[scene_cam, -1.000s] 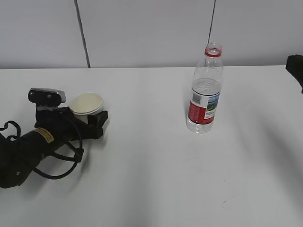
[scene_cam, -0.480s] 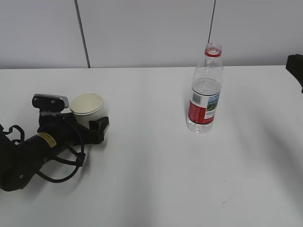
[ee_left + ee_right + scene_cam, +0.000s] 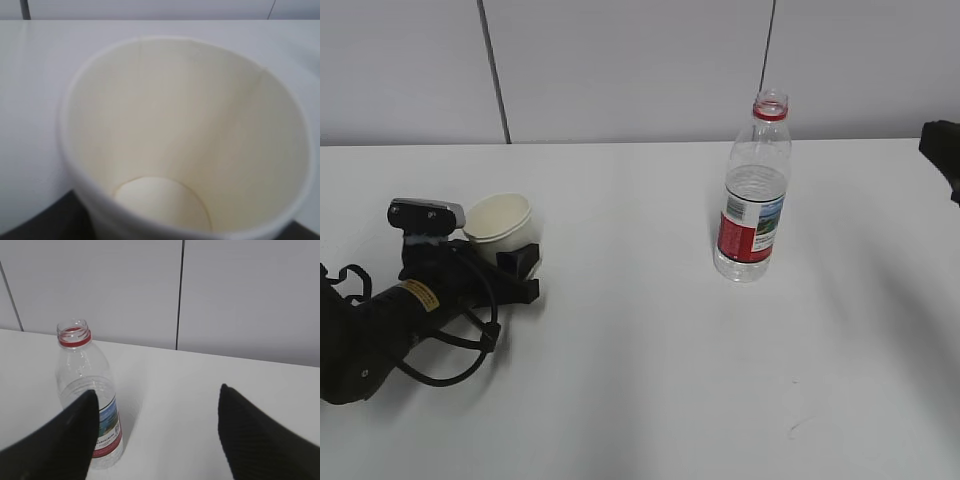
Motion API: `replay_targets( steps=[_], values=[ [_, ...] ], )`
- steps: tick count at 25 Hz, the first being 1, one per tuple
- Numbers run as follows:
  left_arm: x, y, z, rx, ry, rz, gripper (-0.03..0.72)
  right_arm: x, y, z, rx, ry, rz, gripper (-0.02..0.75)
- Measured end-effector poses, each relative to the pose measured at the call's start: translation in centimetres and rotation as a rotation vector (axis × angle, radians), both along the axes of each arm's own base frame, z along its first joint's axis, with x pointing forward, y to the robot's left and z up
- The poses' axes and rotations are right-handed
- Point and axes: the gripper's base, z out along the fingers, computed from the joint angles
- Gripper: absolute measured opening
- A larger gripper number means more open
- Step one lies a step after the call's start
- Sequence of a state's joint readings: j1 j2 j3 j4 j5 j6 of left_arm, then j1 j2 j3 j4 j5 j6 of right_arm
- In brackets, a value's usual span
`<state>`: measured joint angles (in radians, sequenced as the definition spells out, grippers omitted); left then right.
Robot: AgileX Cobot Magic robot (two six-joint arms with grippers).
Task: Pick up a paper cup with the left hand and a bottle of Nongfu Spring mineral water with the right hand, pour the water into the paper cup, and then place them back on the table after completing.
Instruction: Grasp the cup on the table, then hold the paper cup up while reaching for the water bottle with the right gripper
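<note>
A white paper cup (image 3: 498,218), empty, stands on the white table (image 3: 640,370) at the left. My left gripper (image 3: 502,247) is around it, with the near finger (image 3: 521,260) against its lower side; the far finger is hidden behind it. In the left wrist view the cup (image 3: 185,130) fills the frame. An uncapped clear bottle (image 3: 752,195) with a red label and clear water stands right of centre. My right gripper (image 3: 158,390) is open and empty, with the bottle (image 3: 80,370) just behind its left finger. Only a black edge of that hand (image 3: 942,150) shows in the exterior view.
A grey panelled wall (image 3: 640,70) runs along the table's far edge. Loose black cables (image 3: 470,335) hang from the left arm onto the table.
The left gripper's near finger has moved in against the cup, and the cup has shifted slightly left. The bottle has not moved.
</note>
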<state>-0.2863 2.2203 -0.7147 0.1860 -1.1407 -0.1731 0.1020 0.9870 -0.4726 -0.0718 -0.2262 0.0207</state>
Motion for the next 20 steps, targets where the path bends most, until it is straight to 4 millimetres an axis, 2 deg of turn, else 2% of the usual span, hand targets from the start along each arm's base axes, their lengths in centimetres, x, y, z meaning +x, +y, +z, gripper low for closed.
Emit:
replay_targets(
  steps=[6,14,20],
  values=[
    [0.0,0.0,0.0,-0.001,-0.002,0.000,0.394,1.0,0.1,-1.2,-0.002,0.049,0.001,0.549],
    [0.0,0.0,0.0,-0.001,-0.002,0.000,0.391,2.7,0.6,-2.2,0.110,0.016,0.009,0.549],
    [0.0,0.0,0.0,-0.002,-0.002,0.002,0.391,4.2,2.0,-3.8,0.081,-0.006,0.165,0.549]
  ],
)
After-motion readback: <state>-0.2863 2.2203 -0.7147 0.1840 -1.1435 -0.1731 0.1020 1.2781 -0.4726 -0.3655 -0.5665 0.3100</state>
